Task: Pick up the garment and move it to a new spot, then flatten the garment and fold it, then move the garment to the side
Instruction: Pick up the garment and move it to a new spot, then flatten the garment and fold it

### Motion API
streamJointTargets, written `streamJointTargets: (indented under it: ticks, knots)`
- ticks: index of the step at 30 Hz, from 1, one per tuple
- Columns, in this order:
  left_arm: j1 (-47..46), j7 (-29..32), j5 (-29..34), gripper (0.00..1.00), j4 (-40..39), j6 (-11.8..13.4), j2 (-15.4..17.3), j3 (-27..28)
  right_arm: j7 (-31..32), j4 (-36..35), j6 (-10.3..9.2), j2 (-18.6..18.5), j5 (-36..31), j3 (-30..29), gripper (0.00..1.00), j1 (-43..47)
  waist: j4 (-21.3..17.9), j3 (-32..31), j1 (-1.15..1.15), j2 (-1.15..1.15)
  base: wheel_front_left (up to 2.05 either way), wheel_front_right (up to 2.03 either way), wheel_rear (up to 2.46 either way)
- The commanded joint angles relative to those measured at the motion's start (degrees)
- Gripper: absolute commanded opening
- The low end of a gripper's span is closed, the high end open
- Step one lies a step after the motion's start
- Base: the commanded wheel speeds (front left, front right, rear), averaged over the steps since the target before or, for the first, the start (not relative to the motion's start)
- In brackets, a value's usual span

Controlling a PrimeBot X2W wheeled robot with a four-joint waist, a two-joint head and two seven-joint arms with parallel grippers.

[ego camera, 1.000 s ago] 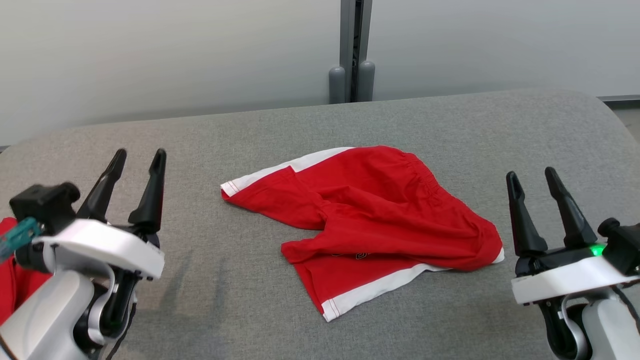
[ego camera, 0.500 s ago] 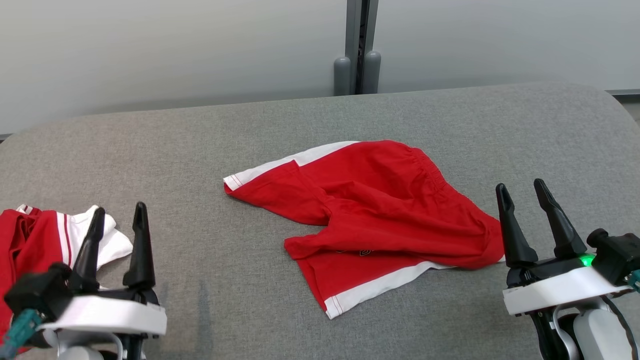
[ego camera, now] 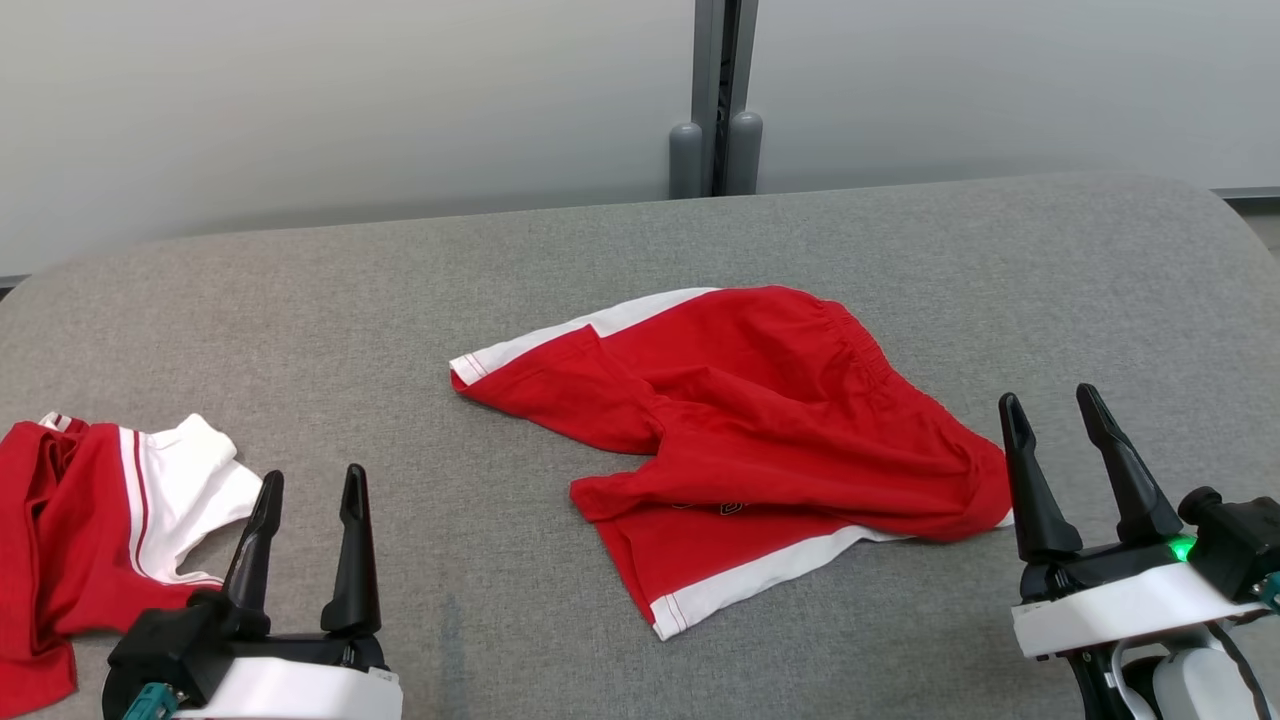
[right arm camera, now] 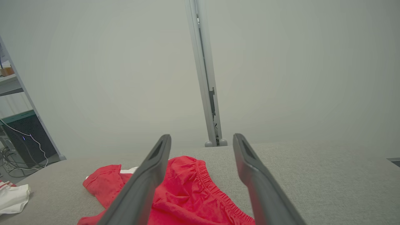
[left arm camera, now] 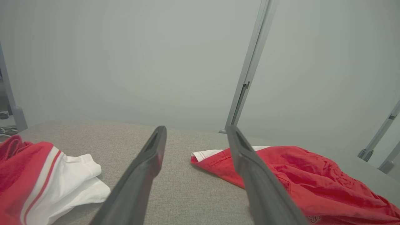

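Observation:
The garment (ego camera: 760, 420), red shorts with white side stripes, lies crumpled in the middle of the grey table (ego camera: 500, 260). It also appears as the garment (left arm camera: 312, 175) to the right of the left fingers, and as the garment (right arm camera: 187, 193) behind the right gripper's left finger. My left gripper (ego camera: 312, 476) is open near the front left, well apart from the shorts, and reads as the left gripper (left arm camera: 196, 128) with nothing between its fingers. Open as well, my right gripper (ego camera: 1047, 396) stands just right of the shorts' right end; the right gripper (right arm camera: 202, 136) is empty.
A second garment (ego camera: 100, 520), red and white, lies bunched at the table's left edge, just left of my left gripper; it shows too as the second garment (left arm camera: 47, 181). A grey post (ego camera: 722, 100) stands behind the table's far edge.
My left gripper has dropped back toward the near edge and shifted right, uncovering the red and white garment at the left. The right gripper sank slightly. The shorts have not moved.

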Motion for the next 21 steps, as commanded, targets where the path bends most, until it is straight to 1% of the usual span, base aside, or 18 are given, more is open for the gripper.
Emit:
streamJointTargets:
  ticks: [1, 5, 10, 14, 21]
  knots:
    - [0.2, -0.1, 1.9, 1.0, -0.2, -0.9, -0.9, 1.1, -0.3, -0.2, 0.13, -0.4, -0.6, -0.1, 1.0, 0.2, 0.3, 0.2, 0.0, 0.0, 0.0, 0.0, 0.0]
    - [-0.5, -0.1, 4.7, 1.0, 0.6, -3.1, -3.0, 2.9, -0.3, -0.4, 0.13, -0.5, -1.1, -0.2, 1.0, 0.3, 0.6, 0.5, 0.0, 0.0, 0.0, 0.0, 0.0]
    - [-0.7, -0.1, 6.8, 1.0, 1.6, -5.1, -4.5, 4.6, -0.3, -0.4, 0.13, -0.5, -1.3, -0.2, 1.0, 0.0, 0.6, 0.6, 0.0, 0.0, 0.0, 0.0, 0.0]
    - [-0.8, -0.1, 7.8, 1.0, 2.3, -6.0, -4.9, 5.4, -0.3, -0.3, 0.13, -0.5, -1.3, 0.0, 1.0, 0.0, 0.6, 0.5, 0.0, 0.0, 0.0, 0.0, 0.0]
    - [-0.9, -0.1, 8.3, 1.0, 3.4, -6.8, -5.5, 6.3, -0.3, -0.1, 0.13, -0.4, -1.4, 0.0, 1.0, -0.4, 0.4, 0.4, 0.0, 0.0, 0.0, 0.0, 0.0]
